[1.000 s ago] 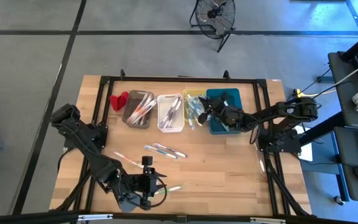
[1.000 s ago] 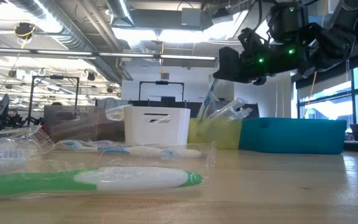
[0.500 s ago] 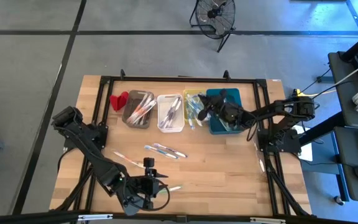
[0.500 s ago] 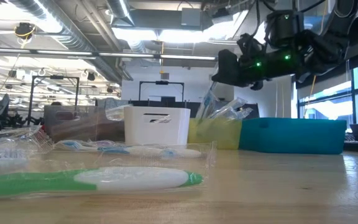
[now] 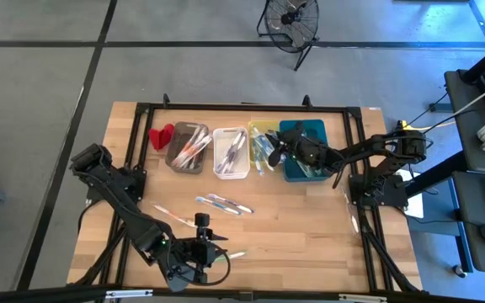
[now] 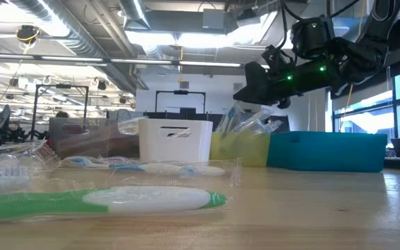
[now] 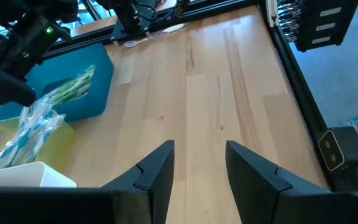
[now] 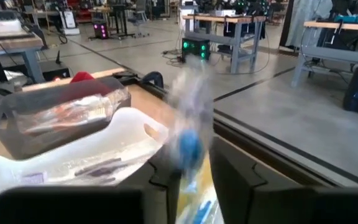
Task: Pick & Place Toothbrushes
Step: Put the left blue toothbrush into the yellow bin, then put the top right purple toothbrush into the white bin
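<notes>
Surface (image 5: pixel 310 219) of pale wood in a dark frame fills the middle of the high view, on a grey floor (image 5: pixel 40 101) crossed by dark lines, with a black fan (image 5: pixel 291 18) standing at 12 o'clock. The low view shows the room behind: ceiling ducts, strip lights and distant workbenches.

Four bins sit in a row toward 12 o'clock: grey bin (image 5: pixel 187 148), white bin (image 5: pixel 231 153), yellow bin (image 5: pixel 259 126) and teal bin (image 5: pixel 297 172), each touching or just beside the next. A small red object (image 5: pixel 161 135) lies just beside the grey one, at its 9 o'clock.

The right claw (image 5: pixel 281 145) hangs above the line where the yellow and teal bins meet, at about 1 o'clock on the surface. Its wrist view shows a smeared wrapped toothbrush (image 8: pixel 188 134) with a blue patch right in front of it; whether the claw grips it I cannot tell.

The left claw (image 7: pixel 199 163) waits near the 6 o'clock edge, apart, with bare wood between.

Loose toothbrushes (image 5: pixel 223 203) lie at the centre of the surface, with more packed in the bins. From above they are thin slivers; the low view shows one green-and-white toothbrush (image 6: pixel 117 200) in clear wrap close to the lens.
</notes>
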Robot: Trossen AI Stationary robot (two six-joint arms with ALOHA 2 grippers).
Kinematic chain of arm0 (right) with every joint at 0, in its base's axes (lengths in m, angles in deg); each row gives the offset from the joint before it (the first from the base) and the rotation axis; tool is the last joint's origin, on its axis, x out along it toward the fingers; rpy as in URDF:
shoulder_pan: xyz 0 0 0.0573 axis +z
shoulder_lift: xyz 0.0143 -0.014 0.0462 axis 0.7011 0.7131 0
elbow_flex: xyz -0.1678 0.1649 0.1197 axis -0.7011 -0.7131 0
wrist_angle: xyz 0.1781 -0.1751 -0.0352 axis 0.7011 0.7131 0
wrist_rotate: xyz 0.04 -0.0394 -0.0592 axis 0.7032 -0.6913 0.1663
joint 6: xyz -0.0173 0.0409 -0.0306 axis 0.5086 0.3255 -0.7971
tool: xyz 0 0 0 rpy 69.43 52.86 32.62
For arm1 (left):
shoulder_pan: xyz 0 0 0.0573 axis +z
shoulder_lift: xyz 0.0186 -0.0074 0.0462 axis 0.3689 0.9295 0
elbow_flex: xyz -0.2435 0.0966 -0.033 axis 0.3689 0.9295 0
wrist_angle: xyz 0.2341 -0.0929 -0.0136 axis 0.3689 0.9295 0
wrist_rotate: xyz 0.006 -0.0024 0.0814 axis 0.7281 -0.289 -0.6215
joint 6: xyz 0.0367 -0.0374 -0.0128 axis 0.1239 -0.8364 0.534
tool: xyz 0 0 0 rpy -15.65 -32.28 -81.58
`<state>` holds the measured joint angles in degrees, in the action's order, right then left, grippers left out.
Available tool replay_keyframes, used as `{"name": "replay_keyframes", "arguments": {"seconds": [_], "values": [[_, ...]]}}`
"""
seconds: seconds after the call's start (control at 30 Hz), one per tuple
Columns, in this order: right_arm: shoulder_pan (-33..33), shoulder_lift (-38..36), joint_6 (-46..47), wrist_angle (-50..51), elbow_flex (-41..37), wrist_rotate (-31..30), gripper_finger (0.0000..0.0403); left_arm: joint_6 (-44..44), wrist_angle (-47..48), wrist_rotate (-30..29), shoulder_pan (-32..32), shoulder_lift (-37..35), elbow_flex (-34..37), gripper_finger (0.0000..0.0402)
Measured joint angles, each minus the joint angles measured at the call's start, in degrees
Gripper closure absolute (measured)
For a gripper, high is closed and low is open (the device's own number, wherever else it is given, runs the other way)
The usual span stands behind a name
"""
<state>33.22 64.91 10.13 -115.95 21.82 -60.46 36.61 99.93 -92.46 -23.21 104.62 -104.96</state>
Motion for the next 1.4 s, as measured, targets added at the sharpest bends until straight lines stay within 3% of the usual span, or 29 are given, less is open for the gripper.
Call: {"name": "replay_keyframes", "arguments": {"seconds": [0.47, 0.7, 0.9, 1.07, 1.23, 1.4], "values": [[2.5, -1.6, -1.8, 0.6, 0.0, 4.3, 0.0168, 1.4, 0.0, 0.0, 0.0, 0.0, 0.0, 0.0263], [6.3, -8.1, -3.2, 5.1, 0.0, 4.7, 0.0132, 1.3, 0.0, 0.0, 0.0, 0.0, 0.0, 0.0262], [12.4, -22.9, -0.1, 24.0, 0.5, 10.6, 0.0136, 0.0, 0.0, 0.1, -0.5, 0.0, 0.0, 0.0262], [17.9, -34.5, 3.1, 48.8, 5.4, 23.3, 0.0156, 0.0, 0.1, 0.1, -0.9, 0.0, 0.0, 0.0262], [23.3, -39.2, 13.6, 66.8, 11.4, 34.0, 0.0177, -0.8, 0.2, 0.1, -1.0, 0.0, 0.0, 0.0262], [27.7, -39.4, 27.1, 77.1, 13.9, 37.7, 0.0195, -1.1, 0.2, 0.1, -1.0, 0.0, 0.0, 0.0262]]}}
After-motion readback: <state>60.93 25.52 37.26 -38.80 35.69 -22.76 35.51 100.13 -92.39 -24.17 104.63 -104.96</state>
